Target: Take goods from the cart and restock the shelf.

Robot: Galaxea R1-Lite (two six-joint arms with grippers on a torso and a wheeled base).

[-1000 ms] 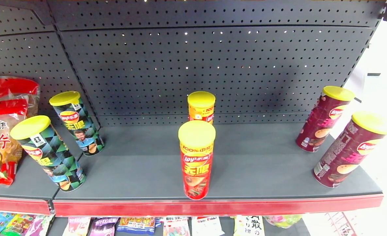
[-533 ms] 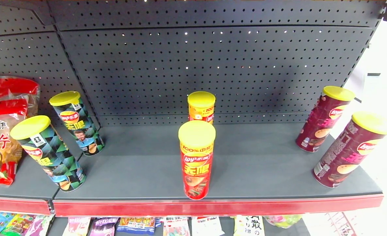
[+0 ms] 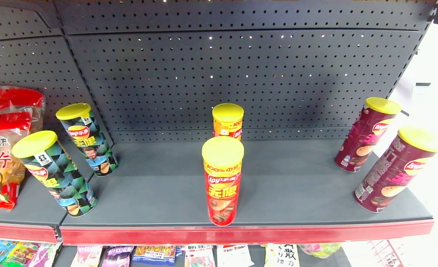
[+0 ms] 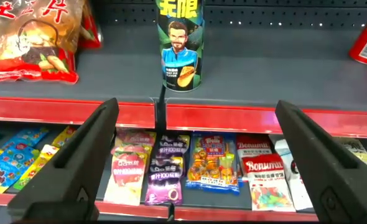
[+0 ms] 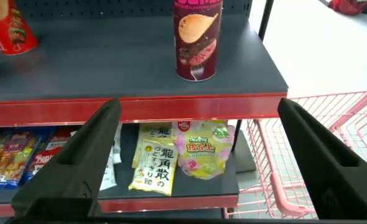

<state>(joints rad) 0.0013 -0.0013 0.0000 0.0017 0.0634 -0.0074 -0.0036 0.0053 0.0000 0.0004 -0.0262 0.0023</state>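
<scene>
Six yellow-lidded chip cans (image 3: 389,174) stood on the grey shelf (image 3: 285,193); the rear red can (image 3: 227,120) was half hidden behind the front red can (image 3: 222,178). The left gripper (image 4: 196,104) and right gripper (image 5: 199,102) faced the shelf's front edge, fingers spread wide and empty. Beside the right one, the pink wire cart (image 5: 357,118) was cut off at the edge, its inside out of view.

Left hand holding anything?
No, the left hand is open with nothing between its fingers; a can stands beyond it on the shelf.
</scene>
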